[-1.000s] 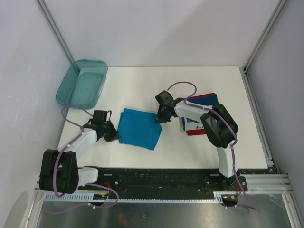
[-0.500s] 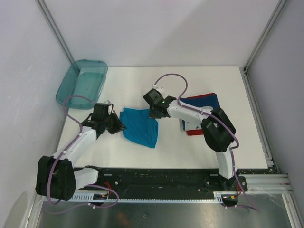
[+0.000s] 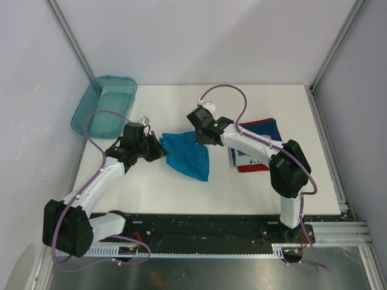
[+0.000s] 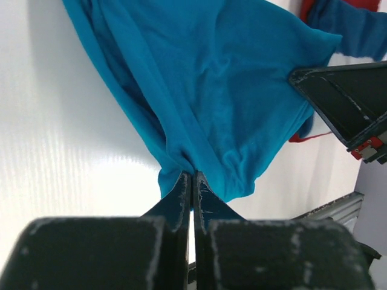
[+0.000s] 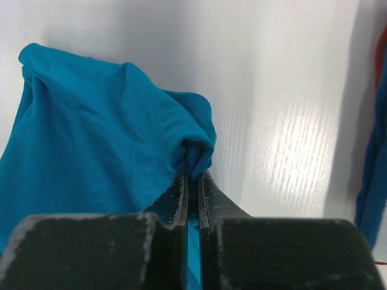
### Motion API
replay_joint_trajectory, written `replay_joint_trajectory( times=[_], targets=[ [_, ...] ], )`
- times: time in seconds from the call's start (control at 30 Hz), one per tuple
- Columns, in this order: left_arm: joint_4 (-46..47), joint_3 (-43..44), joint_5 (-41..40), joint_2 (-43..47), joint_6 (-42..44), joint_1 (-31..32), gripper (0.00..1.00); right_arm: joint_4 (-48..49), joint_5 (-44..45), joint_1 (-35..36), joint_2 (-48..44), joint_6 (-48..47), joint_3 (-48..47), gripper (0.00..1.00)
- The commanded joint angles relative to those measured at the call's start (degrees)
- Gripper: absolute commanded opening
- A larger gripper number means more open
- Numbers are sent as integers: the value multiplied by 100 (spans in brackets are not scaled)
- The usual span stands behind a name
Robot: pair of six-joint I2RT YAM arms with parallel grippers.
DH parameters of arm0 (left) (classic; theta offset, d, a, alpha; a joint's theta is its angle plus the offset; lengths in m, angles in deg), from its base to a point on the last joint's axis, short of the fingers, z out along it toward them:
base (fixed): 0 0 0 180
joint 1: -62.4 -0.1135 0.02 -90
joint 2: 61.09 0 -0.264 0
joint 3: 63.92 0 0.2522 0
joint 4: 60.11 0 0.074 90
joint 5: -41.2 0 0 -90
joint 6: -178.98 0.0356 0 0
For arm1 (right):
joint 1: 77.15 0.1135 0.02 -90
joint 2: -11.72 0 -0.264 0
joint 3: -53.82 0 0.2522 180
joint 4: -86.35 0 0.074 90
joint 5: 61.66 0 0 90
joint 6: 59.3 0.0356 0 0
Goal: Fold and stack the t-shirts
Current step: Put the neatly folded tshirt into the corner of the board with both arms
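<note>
Teal t-shirt (image 3: 188,156) sits mid-bench, a little left of centre, bunched into a rough wedge and strung between the two grippers. The widest part sags toward the near edge.

Left gripper (image 3: 160,149) has the shirt's left end. In the left wrist view the left gripper (image 4: 193,175) has its jaws pressed together on a pinch of cloth, and the t-shirt (image 4: 211,109) fans away from the tips above the white surface, with a shadow under it.

Right gripper (image 3: 201,138) has the shirt's far right corner. In the right wrist view the right gripper (image 5: 192,176) has its jaws narrow, with a small fold of the t-shirt (image 5: 91,139) clamped between them. The rest of the cloth hangs off to the left.

I cannot tell whether the low hem touches the bench.

Dark blue t-shirt (image 3: 266,128) lies folded to the right of the teal one, apart from it, with a red edge showing. The right arm passes over it. It also shows in the left wrist view (image 4: 351,30) and as a sliver in the right wrist view (image 5: 370,181).

Bench (image 3: 181,106) is white and matte. It shows bare along the far edge, in a strip along the near edge, and between the folded shirt and the right edge.

Translucent teal bin (image 3: 84,110) is at the far left corner, overhanging the left edge, well apart from the shirts.

Plain pale walls (image 3: 211,36) close three sides, with metal frame posts (image 3: 69,39) at the far corners. A black rail (image 3: 199,226) along the near edge carries the arm bases.
</note>
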Motion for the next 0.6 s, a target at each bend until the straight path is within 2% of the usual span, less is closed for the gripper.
replay_joint_trajectory(
  times=[0.0, 0.3, 0.57],
  targets=[
    [100, 541, 46, 116, -174, 271, 0, -105, 281, -218, -619, -241, -309, 0],
    [112, 1583, -329, -458, -556, 1136, 0, -206, 174, -1085, -1415, -548, -19, 0],
    [199, 2756, -666, -1651, -755, 2007, 0, -134, -219, -2228, -1876, -722, 337, 0]
  ],
)
